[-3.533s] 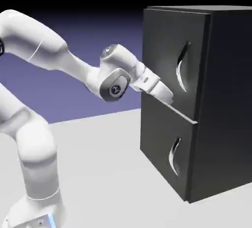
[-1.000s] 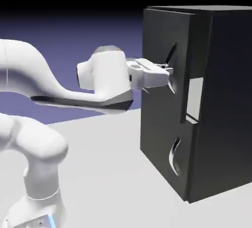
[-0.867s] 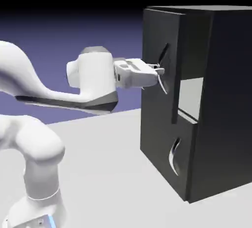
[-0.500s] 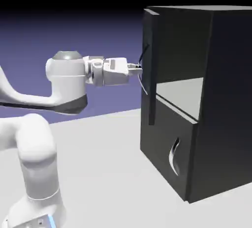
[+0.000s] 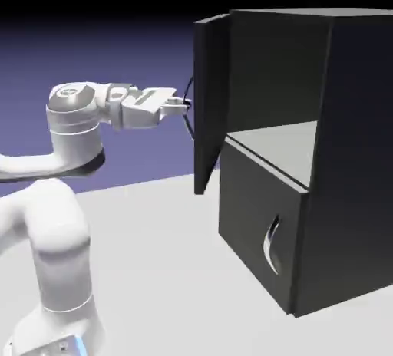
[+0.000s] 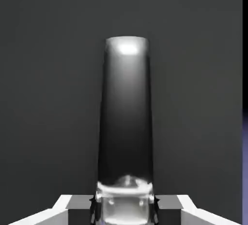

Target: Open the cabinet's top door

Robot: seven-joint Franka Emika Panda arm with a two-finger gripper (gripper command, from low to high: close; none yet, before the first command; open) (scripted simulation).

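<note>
The white two-finger gripper (image 5: 183,103) stays clamped on the curved silvery handle (image 6: 126,122) of the square black top door (image 5: 210,101), which has now swung wide from the tall black cabinet (image 5: 338,155), revealing the grey shelf (image 5: 280,146); the task looks almost finished.

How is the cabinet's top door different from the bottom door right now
The top door is swung wide open, standing edge-on and showing the grey shelf; the bottom door is shut flush. The top door is the taller panel, the bottom one shorter. The hand grips the top door's handle; the bottom door's handle hangs free. Both doors are matte black with a curved silvery handle.
</note>
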